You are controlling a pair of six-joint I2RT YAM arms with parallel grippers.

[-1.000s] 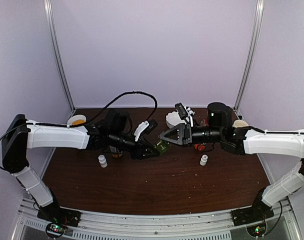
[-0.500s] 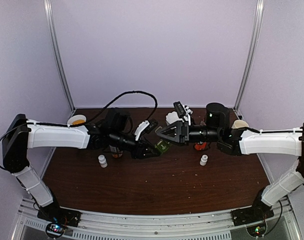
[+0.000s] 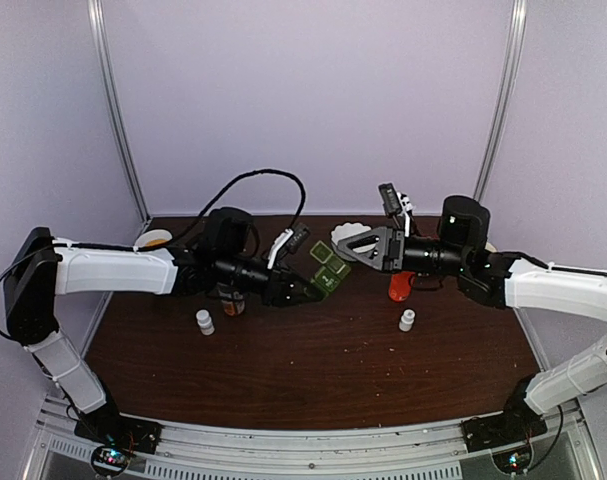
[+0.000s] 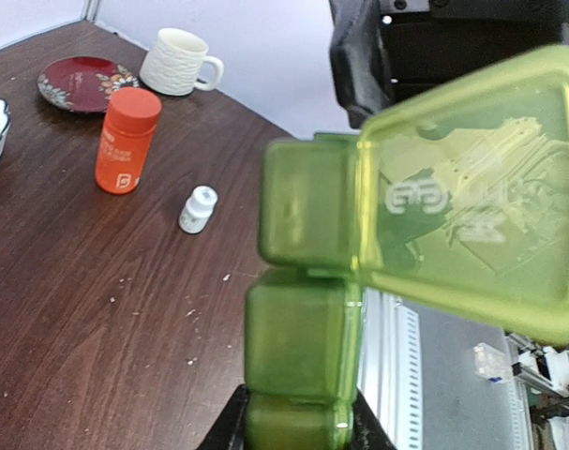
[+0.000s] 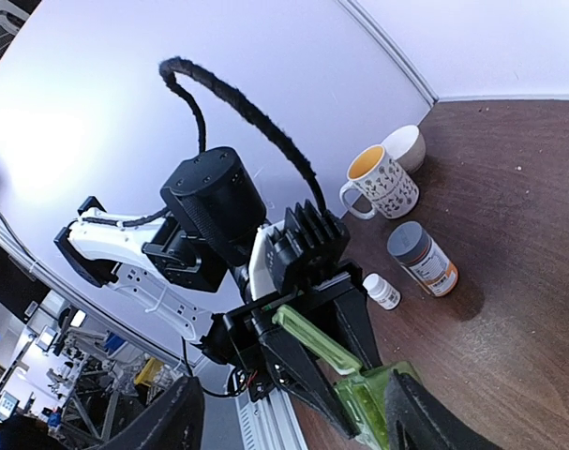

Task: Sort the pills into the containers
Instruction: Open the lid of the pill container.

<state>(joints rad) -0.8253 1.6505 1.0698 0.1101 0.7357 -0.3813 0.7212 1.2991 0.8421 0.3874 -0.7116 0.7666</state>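
My left gripper (image 3: 305,291) is shut on one end of the light-green pill box (image 3: 329,271) and holds it tilted above the table. In the left wrist view the box (image 4: 299,323) stands up from between the fingers, its far cell's lid (image 4: 471,197) swung open. My right gripper (image 3: 359,246) hangs open just right of the box and touches nothing. The right wrist view shows the box (image 5: 382,398) low between its spread fingers (image 5: 176,422). Tiny whitish specks (image 4: 192,317) dot the tabletop; whether they are pills I cannot tell.
An orange bottle (image 4: 127,141) and a small white bottle (image 4: 198,208) stand right of centre. A grey-capped labelled bottle (image 5: 422,258) and another white bottle (image 3: 204,321) stand under the left arm. A white mug (image 4: 179,63), a red plate (image 4: 81,82) and a patterned mug (image 5: 381,181) line the back.
My right gripper opened wider and drew back up and to the right, away from the box. The left gripper raised and turned the box, whose lid now stands open.
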